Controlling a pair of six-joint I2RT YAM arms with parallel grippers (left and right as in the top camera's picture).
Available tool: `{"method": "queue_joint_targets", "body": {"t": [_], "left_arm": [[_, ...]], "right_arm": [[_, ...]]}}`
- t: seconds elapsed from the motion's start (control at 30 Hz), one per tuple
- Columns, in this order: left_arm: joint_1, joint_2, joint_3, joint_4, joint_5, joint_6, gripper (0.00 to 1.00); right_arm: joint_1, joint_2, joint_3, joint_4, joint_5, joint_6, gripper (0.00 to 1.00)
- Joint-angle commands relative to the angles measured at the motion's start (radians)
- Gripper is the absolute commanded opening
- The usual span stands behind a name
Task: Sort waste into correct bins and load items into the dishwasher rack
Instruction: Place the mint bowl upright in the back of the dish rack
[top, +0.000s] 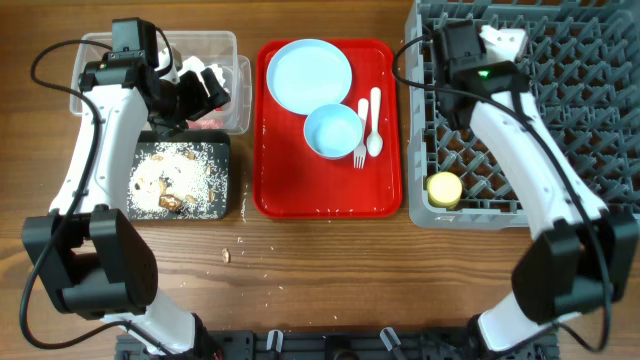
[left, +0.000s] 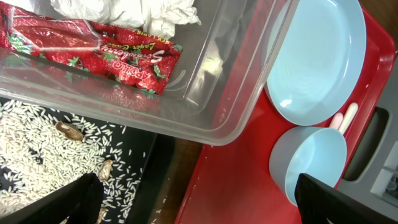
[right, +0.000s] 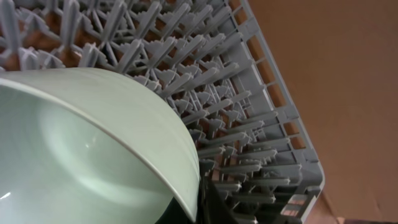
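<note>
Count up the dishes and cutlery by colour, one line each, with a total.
Pale blue: 2, plate and blue bowl
White: 2, spoon and fork
Yellow: 1, cup
Pale green: 1, green bowl
Total: 6

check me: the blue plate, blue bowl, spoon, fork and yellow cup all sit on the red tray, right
No: the overhead view shows the yellow cup in the grey rack. The blue plate, blue bowl, spoon and fork do sit on the red tray.
</note>
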Motion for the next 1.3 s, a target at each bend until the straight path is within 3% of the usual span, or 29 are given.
{"method": "queue_joint_targets", "body": {"t": [0.0,0.17,0.37,0.67,0.97,1.13,1.27], "left_arm": [[0.005,-0.003,0.004,0.000,-0.006,0.002,1.00],[0.005,-0.003,0.004,0.000,-0.006,0.002,1.00],[0.005,-0.004,0.004,0.000,-0.006,0.002,1.00],[0.005,-0.004,0.004,0.000,-0.006,0.002,1.00],[0.005,-0.003,0.004,0.000,-0.006,0.002,1.00],[0.005,-0.003,0.004,0.000,-0.006,0.002,1.00],[0.005,-0.004,0.004,0.000,-0.006,0.002,1.00]], "right_arm": [[0.000,0.047,0.002,0.073,0.079,-0.021,0.04],[0.000,0.074,0.002,0.352,0.085,-0.038,0.04],[0.000,0.181,0.002,0.704,0.112,-0.362,0.04],[-0.002,0.306,0.002,0.948,0.158,-0.540,0.04],[0.022,0.315,0.002,0.927,0.169,-0.679,0.06],[0.079,0.315,0.002,0.839,0.168,-0.678,0.22],[0.110,0.315,0.002,0.779,0.168,-0.678,0.46]]}}
